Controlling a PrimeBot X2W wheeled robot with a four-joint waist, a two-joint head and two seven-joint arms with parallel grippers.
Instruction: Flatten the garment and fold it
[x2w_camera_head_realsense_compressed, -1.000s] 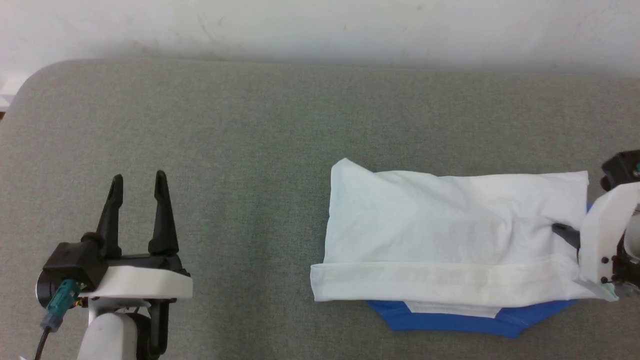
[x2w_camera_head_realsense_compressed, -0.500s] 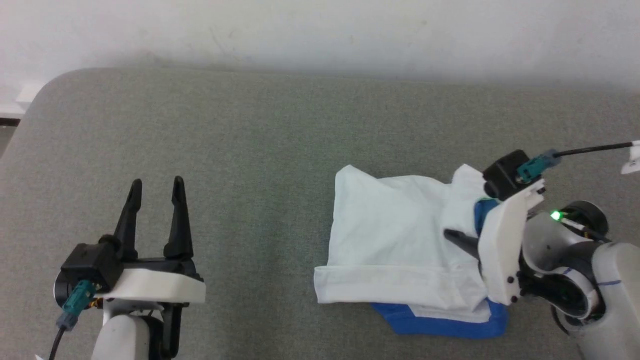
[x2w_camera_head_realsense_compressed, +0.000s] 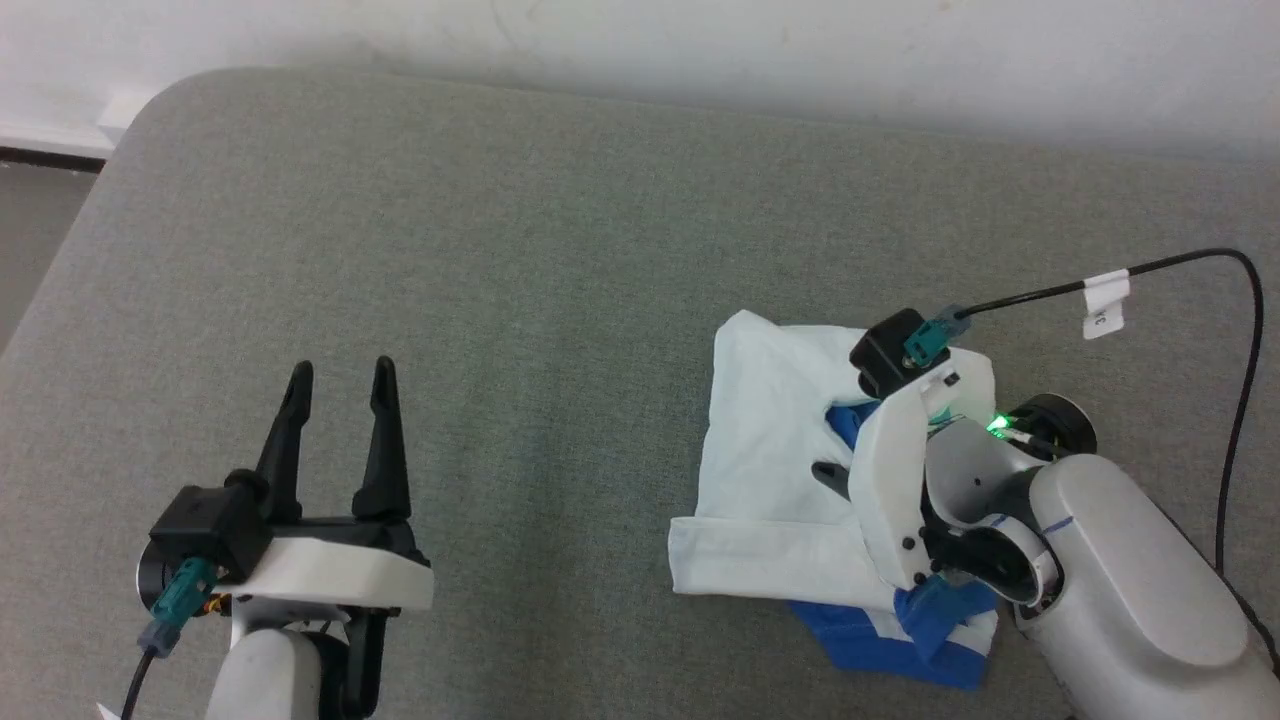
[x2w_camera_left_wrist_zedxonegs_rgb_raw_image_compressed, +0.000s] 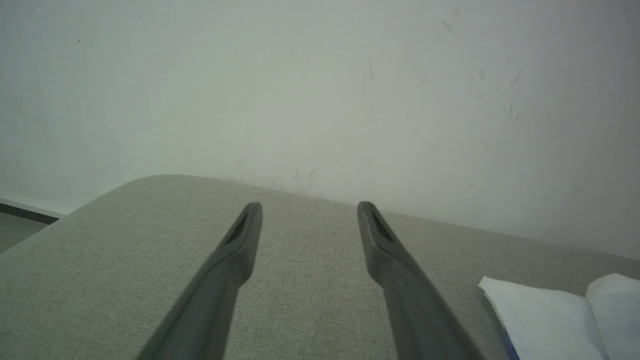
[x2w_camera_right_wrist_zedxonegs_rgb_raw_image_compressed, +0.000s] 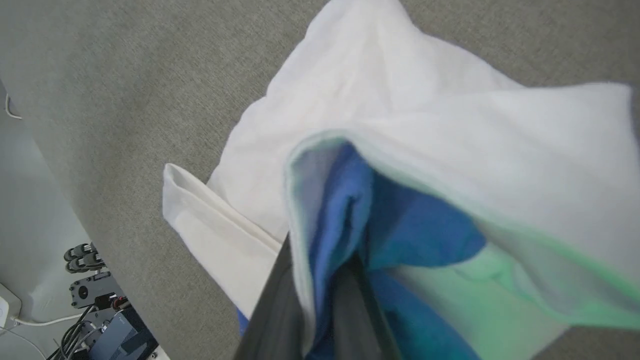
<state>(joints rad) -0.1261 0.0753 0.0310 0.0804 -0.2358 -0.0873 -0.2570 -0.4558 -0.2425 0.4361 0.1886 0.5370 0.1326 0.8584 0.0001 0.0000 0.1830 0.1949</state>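
Observation:
The garment (x2w_camera_head_realsense_compressed: 770, 450) lies right of centre on the grey table, its white body doubled over into a roughly square bundle with blue sleeve cloth (x2w_camera_head_realsense_compressed: 880, 640) poking out at the near edge. My right gripper (x2w_camera_head_realsense_compressed: 830, 475) is shut on the garment's right end, holding it lifted and doubled over the white body. In the right wrist view the two fingers (x2w_camera_right_wrist_zedxonegs_rgb_raw_image_compressed: 280, 305) pinch white and blue layers of the garment (x2w_camera_right_wrist_zedxonegs_rgb_raw_image_compressed: 380, 100), which drapes to the right of them. My left gripper (x2w_camera_head_realsense_compressed: 341, 366) stands open and holds nothing, well to the garment's left. Its wrist view shows the left gripper (x2w_camera_left_wrist_zedxonegs_rgb_raw_image_compressed: 310, 207) above bare table, with the garment's white corner (x2w_camera_left_wrist_zedxonegs_rgb_raw_image_compressed: 540, 315) at the lower right.
The grey padded table (x2w_camera_head_realsense_compressed: 500, 250) has a rounded far-left corner with floor (x2w_camera_head_realsense_compressed: 40, 220) beyond it. A white wall (x2w_camera_head_realsense_compressed: 700, 40) runs along its far edge. A black cable (x2w_camera_head_realsense_compressed: 1180, 265) arcs from my right wrist. Equipment and cables (x2w_camera_right_wrist_zedxonegs_rgb_raw_image_compressed: 95, 300) sit on the floor beside the table.
My right gripper has carried the garment's right end leftward over the white body, roughly halving its length. The head camera has shifted. The left gripper has stayed open.

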